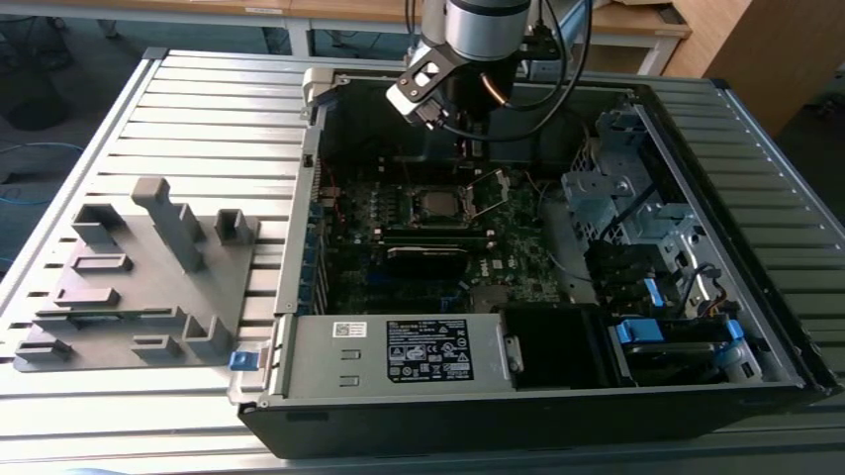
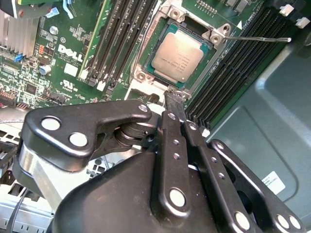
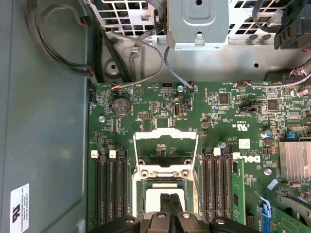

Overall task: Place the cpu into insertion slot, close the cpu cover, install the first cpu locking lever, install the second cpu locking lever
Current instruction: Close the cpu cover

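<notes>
The cpu [image 2: 177, 56], a flat square chip with a dull silver top, lies in the insertion slot [image 2: 142, 76] on the green board. The cpu cover [image 3: 165, 134], a silvery frame with a square window, is flipped open and lies back from the slot. A thin locking lever [image 2: 257, 39] stands free beside the slot. My gripper [image 2: 174, 95] is shut with nothing between its fingers, its tips just beside the cpu's edge. In the first wrist view the gripper [image 3: 170, 196] overlaps the chip. In the exterior view the gripper [image 1: 465, 156] hangs just behind the cpu [image 1: 436, 204].
The open computer case [image 1: 304, 198] lies on a slatted metal table. Long black memory slots [image 2: 121, 39] flank the slot on both sides. A labelled power supply box [image 1: 396, 351] is at the front, drive cages [image 1: 620, 188] at the exterior view's right, a grey fixture [image 1: 133, 277] at its left.
</notes>
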{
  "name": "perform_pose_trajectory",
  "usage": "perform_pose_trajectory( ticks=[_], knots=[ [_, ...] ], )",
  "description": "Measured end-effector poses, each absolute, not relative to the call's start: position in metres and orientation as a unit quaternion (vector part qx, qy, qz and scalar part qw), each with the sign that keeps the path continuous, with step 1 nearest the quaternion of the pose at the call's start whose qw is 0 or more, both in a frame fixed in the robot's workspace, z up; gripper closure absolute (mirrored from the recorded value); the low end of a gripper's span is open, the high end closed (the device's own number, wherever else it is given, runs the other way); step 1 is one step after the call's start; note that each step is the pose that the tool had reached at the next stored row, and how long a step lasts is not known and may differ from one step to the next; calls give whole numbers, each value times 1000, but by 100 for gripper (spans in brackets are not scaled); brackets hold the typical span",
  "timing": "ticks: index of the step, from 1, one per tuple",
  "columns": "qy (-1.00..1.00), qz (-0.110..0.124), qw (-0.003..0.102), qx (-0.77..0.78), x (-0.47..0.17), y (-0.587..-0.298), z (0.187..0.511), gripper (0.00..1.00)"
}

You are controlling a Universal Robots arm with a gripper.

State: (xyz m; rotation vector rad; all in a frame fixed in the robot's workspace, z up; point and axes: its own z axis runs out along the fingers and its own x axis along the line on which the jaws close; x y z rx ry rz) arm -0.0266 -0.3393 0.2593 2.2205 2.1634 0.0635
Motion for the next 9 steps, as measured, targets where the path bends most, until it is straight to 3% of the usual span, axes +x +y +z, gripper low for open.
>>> perform_pose_trajectory(
  ticks=[9],
  knots=[
    [698,21,20,716,-27,-339,261,89]
  ],
)
